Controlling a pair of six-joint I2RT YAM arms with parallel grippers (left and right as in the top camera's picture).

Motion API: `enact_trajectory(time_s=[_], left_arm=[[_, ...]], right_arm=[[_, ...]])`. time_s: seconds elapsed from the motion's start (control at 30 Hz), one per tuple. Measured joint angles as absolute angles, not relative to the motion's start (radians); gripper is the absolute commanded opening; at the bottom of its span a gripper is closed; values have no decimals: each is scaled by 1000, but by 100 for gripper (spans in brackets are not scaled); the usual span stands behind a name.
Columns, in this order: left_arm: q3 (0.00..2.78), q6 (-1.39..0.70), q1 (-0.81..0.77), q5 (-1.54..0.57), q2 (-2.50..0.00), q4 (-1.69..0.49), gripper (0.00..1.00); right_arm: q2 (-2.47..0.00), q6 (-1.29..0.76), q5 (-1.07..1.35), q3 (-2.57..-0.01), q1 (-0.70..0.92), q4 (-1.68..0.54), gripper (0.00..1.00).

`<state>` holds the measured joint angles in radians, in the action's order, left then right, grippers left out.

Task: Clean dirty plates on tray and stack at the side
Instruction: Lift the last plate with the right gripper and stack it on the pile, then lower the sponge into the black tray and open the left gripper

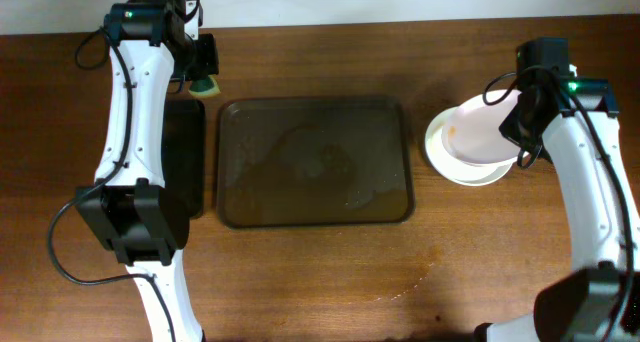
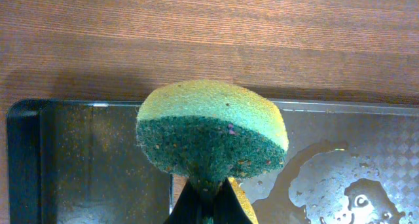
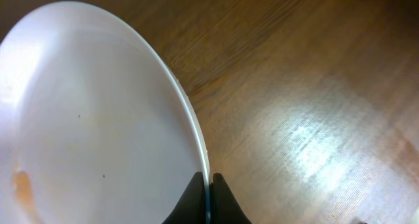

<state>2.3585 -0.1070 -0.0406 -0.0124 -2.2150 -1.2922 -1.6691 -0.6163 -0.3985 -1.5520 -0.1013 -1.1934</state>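
My right gripper (image 1: 517, 122) is shut on the rim of a white plate (image 1: 480, 128), holding it tilted just above a stack of white plates (image 1: 462, 168) on the table right of the tray. In the right wrist view the fingers (image 3: 208, 185) pinch the plate's edge; the plate (image 3: 98, 119) has a small orange smear at its lower left. The dark brown tray (image 1: 315, 162) lies in the middle, wet, with no plates on it. My left gripper (image 1: 205, 72) is shut on a yellow-green sponge (image 2: 211, 135) above the table's far left.
A narrow black tray (image 1: 183, 157) lies left of the brown tray; the left wrist view shows the brown one wet to the right of the sponge. Bare wooden table surrounds the trays, with a wet streak near the front edge (image 1: 420, 277).
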Motion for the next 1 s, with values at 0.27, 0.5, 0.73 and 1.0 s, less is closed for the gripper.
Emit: enact_trajectory(time_s=[0.27,0.5,0.73,1.0], left_arm=[[2358,-107,-41,-12,-2215,-1271,1],[2358,-107,-41,-12,-2215,-1276,0],[2358,-107,87,56,-2189,-1552,1],[1946,-117,144,150,-2158,-1222,99]], right_arm=[[-1924,-572,-349,-1552,-113,-1076,59],[-1893,-435,-174,-1563,-113,-1103,83],[-1701,-328,63,-1588,18,-1121,84],[-1701,-306,70,-1588,126,-1109,84]])
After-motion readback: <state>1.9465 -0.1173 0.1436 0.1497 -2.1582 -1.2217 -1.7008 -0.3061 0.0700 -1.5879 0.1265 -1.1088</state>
